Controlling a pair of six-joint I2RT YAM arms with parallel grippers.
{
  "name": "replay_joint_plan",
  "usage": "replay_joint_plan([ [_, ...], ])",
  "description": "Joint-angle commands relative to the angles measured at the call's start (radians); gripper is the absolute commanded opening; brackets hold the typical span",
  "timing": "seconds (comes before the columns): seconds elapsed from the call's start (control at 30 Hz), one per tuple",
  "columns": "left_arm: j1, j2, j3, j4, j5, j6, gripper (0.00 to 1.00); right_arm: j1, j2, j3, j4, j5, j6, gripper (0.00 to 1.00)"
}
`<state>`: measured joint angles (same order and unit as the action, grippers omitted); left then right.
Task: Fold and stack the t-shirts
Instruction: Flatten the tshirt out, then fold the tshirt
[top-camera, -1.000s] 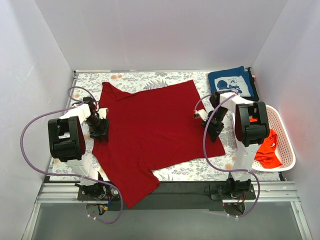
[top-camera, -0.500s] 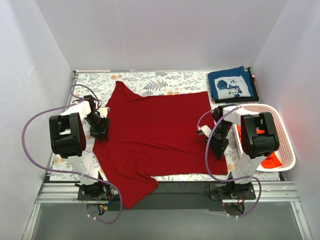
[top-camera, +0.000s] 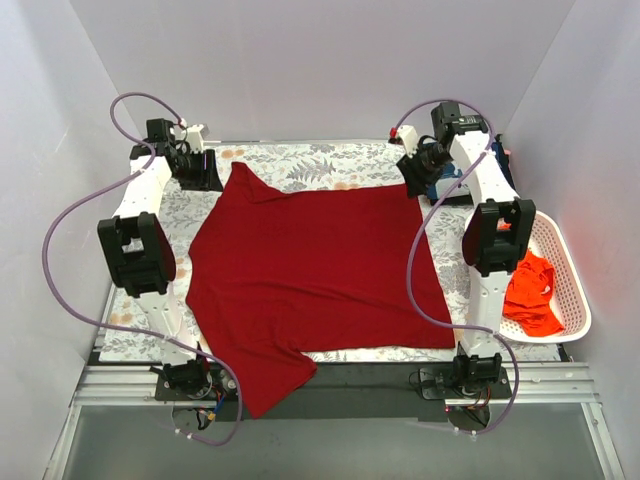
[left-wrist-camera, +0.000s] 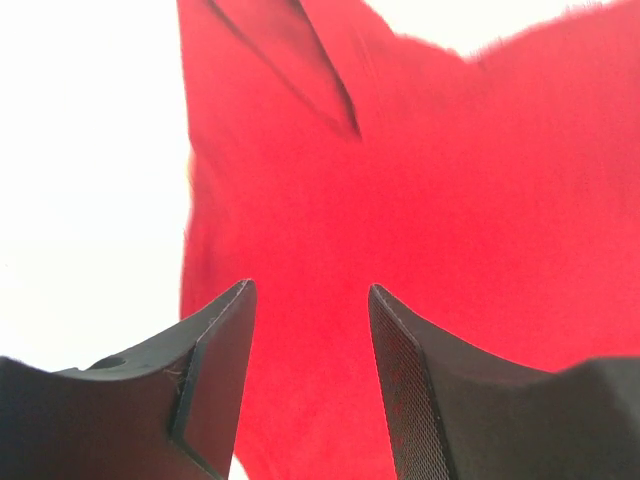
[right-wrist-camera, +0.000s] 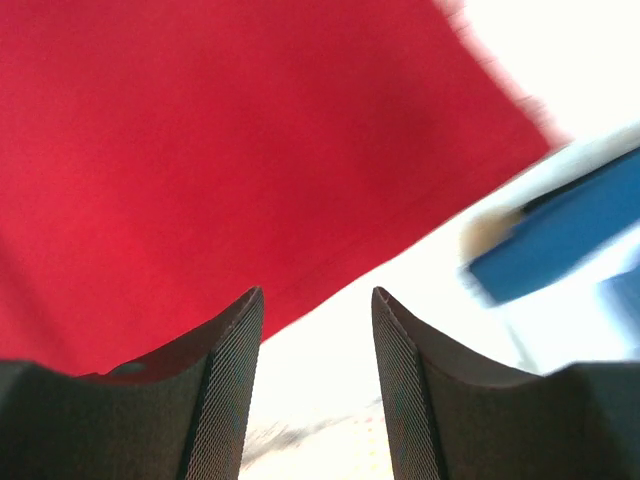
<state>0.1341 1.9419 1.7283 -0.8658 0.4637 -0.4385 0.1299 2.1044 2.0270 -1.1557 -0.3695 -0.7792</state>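
Observation:
The dark red t-shirt (top-camera: 310, 265) lies spread flat on the floral table cloth, one sleeve hanging over the near edge. My left gripper (top-camera: 200, 168) is open and empty at the shirt's far left corner; the left wrist view shows red cloth (left-wrist-camera: 420, 200) beyond its fingers. My right gripper (top-camera: 413, 172) is open and empty at the far right corner, over the shirt's edge (right-wrist-camera: 250, 150). The navy t-shirt (top-camera: 505, 170) at the far right is mostly hidden behind the right arm and shows blurred in the right wrist view (right-wrist-camera: 570, 240). The orange-red t-shirt (top-camera: 530, 295) lies in the basket.
The white perforated basket (top-camera: 572, 290) stands at the right edge of the table. The floral table cloth (top-camera: 320, 158) shows along the far edge. White walls close in the left, back and right sides.
Both arms have swung from the shirt's middle sides out to its far corners. The shirt has been squared up and lies straighter than one second ago. The right arm now covers most of the navy shirt.

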Motion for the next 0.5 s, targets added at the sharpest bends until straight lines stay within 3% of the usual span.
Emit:
replay_joint_plan([
  [0.0, -0.002, 0.135, 0.121, 0.129, -0.025, -0.118, 0.48, -0.015, 0.150, 0.203, 0.077, 0.021, 0.078, 0.54],
  [0.17, -0.014, 0.252, 0.244, 0.152, -0.059, -0.143, 0.48, -0.015, 0.187, 0.174, 0.388, 0.037, 0.075, 0.54],
  [0.37, -0.022, 0.305, 0.269, 0.159, -0.073, -0.149, 0.49, -0.013, 0.259, 0.159, 0.606, 0.110, 0.118, 0.60],
  [0.47, -0.027, 0.305, 0.254, 0.159, -0.083, -0.141, 0.49, -0.013, 0.275, 0.145, 0.633, 0.118, 0.130, 0.60],
])
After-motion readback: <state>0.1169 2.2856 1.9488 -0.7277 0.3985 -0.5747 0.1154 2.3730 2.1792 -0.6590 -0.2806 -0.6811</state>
